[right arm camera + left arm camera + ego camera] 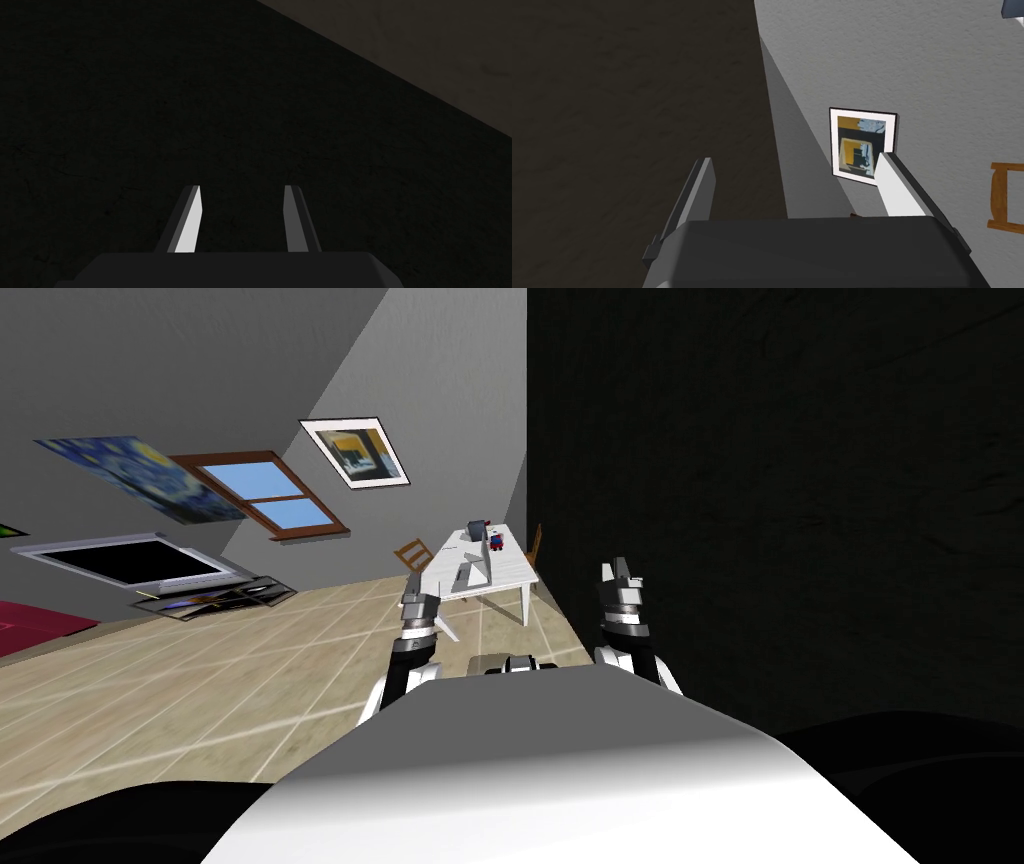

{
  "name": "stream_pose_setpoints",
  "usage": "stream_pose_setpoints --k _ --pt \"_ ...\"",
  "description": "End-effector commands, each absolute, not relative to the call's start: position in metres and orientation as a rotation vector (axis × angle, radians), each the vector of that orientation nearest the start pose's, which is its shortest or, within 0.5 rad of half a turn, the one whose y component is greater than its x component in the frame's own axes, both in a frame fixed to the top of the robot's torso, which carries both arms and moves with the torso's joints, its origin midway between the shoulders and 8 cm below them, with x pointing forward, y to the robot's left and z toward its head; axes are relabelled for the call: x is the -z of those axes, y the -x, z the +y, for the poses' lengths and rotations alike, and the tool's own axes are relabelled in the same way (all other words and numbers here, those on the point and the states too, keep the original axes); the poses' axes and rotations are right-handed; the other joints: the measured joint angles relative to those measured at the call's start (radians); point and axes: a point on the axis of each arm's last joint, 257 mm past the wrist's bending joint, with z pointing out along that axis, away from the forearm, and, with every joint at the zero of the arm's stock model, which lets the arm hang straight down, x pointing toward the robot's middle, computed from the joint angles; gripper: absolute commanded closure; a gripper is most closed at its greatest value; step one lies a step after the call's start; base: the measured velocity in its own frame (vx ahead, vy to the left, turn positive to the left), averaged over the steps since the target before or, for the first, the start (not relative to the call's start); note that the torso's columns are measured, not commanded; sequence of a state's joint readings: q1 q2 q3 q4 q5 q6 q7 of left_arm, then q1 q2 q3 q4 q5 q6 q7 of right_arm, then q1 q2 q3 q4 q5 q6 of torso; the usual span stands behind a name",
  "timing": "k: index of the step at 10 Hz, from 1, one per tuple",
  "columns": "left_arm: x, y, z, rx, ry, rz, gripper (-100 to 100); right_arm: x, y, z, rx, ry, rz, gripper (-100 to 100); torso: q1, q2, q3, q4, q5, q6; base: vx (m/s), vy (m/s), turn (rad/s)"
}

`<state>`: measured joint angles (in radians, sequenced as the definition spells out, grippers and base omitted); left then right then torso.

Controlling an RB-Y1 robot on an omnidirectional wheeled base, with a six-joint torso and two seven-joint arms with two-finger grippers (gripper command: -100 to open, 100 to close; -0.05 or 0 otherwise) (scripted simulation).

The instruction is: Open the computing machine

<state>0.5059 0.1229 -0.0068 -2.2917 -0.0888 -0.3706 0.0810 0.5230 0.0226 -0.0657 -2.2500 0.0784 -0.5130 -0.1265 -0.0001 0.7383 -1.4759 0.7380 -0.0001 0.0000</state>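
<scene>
A light grey laptop (468,574) lies on the white counter (512,572) near the centre of the head view, well apart from both arms. The left pincer (795,160) has its blades wide apart. The right pincer (243,187), facing a dark wall (200,100), also has its blades apart and holds nothing.

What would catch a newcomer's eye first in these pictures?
A huge dark wall takes up the right of the head view, beside a grey wall bearing a blue swirling painting on the left. Far ahead stands a white table, and the left gripper and right gripper are raised, open, empty.
</scene>
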Motion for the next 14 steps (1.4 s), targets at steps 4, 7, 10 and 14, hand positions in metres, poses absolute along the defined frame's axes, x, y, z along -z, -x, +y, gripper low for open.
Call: stream_pose_setpoints --k 4,7,10,14 --pt "0.024 -0.384 0.277 1.173 0.714 0.923 -100 -0.006 -0.343 -0.298 -1.287 -0.697 0.631 0 0.000 0.000 0.000 0.000 0.000 0.000 0.092 -0.083 0.005" --pt "0.035 -0.391 0.286 1.120 0.746 0.963 -100 -0.006 -0.343 -0.298 -1.287 -0.697 0.631 0 0.001 0.000 0.000 0.000 0.000 0.000 0.086 -0.066 0.005" --pt "0.045 -0.397 0.294 1.070 0.771 1.000 -100 -0.006 -0.343 -0.298 -1.287 -0.697 0.631 0 0.001 0.000 0.000 0.000 0.000 0.000 0.076 -0.062 0.004" --pt "0.058 -0.405 0.305 1.000 0.797 1.054 -100 -0.006 -0.343 -0.298 -1.287 -0.697 0.631 0 0.000 0.000 0.000 0.000 0.000 0.000 0.070 -0.060 0.004"
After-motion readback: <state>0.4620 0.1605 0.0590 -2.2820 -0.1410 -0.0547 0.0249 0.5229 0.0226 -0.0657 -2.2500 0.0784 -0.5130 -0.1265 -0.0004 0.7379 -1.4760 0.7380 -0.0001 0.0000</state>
